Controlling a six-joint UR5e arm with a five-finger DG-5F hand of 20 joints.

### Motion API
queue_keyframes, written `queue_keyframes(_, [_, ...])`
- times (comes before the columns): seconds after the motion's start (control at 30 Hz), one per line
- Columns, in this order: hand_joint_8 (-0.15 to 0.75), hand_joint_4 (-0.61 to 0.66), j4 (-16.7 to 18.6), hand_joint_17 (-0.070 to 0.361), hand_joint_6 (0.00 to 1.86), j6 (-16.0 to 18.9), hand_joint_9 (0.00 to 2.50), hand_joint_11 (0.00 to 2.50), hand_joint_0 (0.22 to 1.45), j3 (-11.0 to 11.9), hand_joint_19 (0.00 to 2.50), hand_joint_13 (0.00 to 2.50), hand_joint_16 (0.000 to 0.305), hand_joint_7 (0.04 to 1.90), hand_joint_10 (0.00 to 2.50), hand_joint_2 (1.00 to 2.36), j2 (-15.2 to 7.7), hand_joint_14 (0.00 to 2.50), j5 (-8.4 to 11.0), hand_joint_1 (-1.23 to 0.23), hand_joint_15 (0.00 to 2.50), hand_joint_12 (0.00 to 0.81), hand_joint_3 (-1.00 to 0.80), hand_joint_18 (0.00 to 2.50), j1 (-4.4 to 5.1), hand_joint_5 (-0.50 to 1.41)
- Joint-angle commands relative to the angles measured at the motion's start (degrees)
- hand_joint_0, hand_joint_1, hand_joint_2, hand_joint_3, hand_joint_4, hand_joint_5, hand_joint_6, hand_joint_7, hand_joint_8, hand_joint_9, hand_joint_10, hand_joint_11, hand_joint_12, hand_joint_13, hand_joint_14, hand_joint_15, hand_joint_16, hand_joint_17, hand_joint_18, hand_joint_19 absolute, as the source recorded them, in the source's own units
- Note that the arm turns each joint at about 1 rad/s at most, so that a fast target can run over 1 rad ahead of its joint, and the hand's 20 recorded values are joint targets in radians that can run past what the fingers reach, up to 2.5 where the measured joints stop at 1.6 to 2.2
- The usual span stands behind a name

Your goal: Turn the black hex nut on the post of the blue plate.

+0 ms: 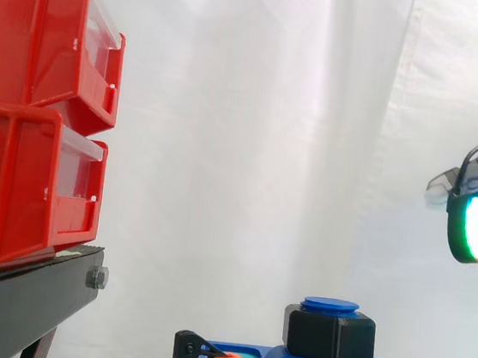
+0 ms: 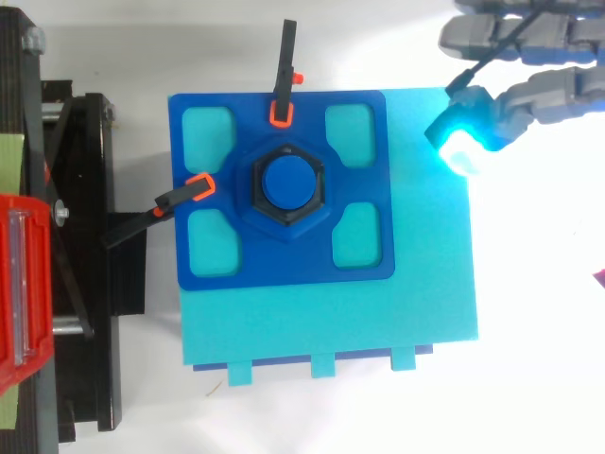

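Top and side views of the nut fixture. A teal board lies on the white worktop and carries the blue plate, which covers the board's upper left corner as seen from above. A raised blue post stands at the plate's centre. The black hex nut sits on it, resting on the plate's domed base with the post's cap showing just above it.

Two black clamps with orange tips grip the plate, one at its upper edge and one at its left edge.

The hand hangs over the board's upper right corner, well apart from the nut and, in the side view, higher than it. Its fingers are spread apart and nearly straight, holding nothing. One pad glows cyan.

Beyond the board's left edge, two red bins are stacked on a black stand. A pale green strip lies on the stand, and any writing on it is too small to tell.
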Motion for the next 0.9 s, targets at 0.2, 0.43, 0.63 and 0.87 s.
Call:
queue_keyframes(0.2, [0.156, 0.06, 8.20, 0.136, 0.50, 5.50, 0.00, 0.00, 0.44, -4.27, 0.00, 0.00, 0.061, 0.68, 0.00, 1.00, 1.59, 0.00, 1.41, -0.55, 0.00, 0.351, -0.50, 0.00, 0.28, -0.25])
queue_keyframes(0.43, [0.150, 0.03, 8.20, 0.136, 0.50, 5.33, 0.00, 0.00, 0.44, -4.27, 0.00, 0.00, 0.060, 0.65, 0.00, 1.00, 1.50, 0.00, 1.50, -0.56, 0.00, 0.345, -0.50, 0.00, 0.28, -0.25])
queue_keyframes(0.63, [0.129, -0.04, 8.63, 0.139, 0.50, 5.33, 0.00, 0.00, 0.44, -4.27, 0.00, 0.00, 0.062, 0.62, 0.00, 1.00, 1.59, 0.00, 1.50, -0.57, 0.00, 0.333, -0.50, 0.00, 0.28, -0.24])
queue_keyframes(0.87, [0.119, -0.08, 8.63, 0.140, 0.50, 5.24, 0.00, 0.00, 0.43, -4.27, 0.00, 0.00, 0.062, 0.58, 0.00, 1.00, 1.59, 0.00, 1.50, -0.56, 0.00, 0.331, -0.50, 0.00, 0.36, -0.24])
